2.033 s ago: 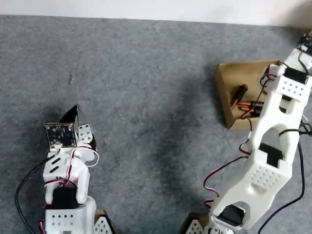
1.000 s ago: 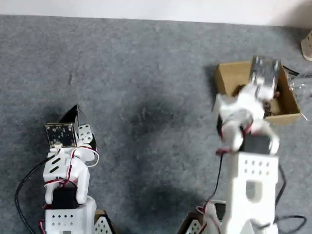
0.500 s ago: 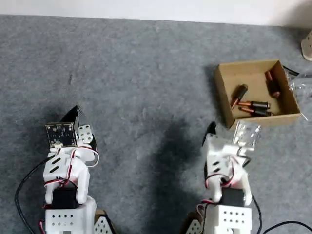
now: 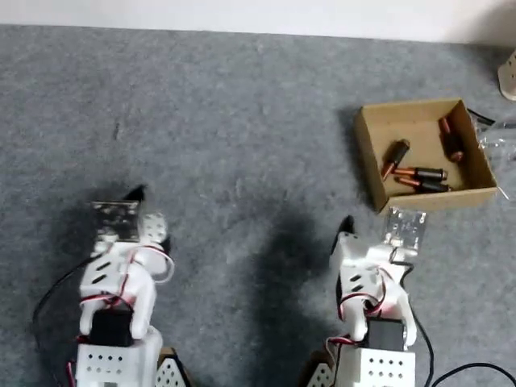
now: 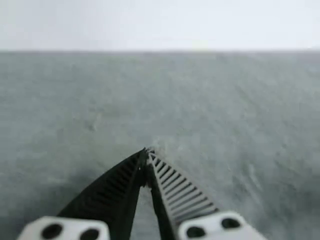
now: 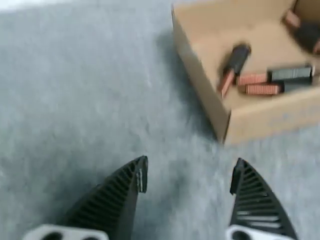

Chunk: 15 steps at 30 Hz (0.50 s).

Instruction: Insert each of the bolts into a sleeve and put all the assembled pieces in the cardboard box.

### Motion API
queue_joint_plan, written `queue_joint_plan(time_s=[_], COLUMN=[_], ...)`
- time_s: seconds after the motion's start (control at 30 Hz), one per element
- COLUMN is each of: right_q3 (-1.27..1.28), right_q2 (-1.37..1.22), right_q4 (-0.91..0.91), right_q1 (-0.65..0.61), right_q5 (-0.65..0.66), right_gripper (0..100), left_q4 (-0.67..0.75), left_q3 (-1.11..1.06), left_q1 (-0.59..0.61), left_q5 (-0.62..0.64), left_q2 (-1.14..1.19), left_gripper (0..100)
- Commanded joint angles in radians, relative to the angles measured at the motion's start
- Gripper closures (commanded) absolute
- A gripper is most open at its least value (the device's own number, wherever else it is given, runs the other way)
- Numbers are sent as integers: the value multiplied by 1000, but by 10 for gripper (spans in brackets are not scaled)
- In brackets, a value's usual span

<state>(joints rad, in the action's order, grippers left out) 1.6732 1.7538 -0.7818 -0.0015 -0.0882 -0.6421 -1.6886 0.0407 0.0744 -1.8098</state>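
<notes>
Nearest me, over the grey mat, my left gripper is pinched shut on nothing and my right gripper spread wide and empty, so I'd park both gently, clear of the cardboard box beyond, where the assembled pieces lie.

Grey carpeted tabletop, white strip along its far edge, small pale object at right

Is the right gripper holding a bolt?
No, the right gripper is open with nothing between its jaws, near the cardboard box.
</notes>
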Motion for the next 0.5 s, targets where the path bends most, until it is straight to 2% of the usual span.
queue_joint_plan(time_s=[0.0, 0.1, 0.23, 0.47], right_q3=[139, 139, 137, 136], right_q2=[-5, -7, 2, 2], right_q4=[-130, -222, -337, -348], right_q1=[-7, -5, -2, -2], right_q5=[18, 18, 18, 18], right_gripper=[765, 765, 765, 765], left_q4=[-213, -330, -382, -462], left_q3=[-7, -7, -7, -5], left_q1=[-151, -180, -179, -165], left_q5=[-9, -9, -9, -11], left_q2=[-13, -15, -16, -18], left_gripper=[990, 990, 990, 990])
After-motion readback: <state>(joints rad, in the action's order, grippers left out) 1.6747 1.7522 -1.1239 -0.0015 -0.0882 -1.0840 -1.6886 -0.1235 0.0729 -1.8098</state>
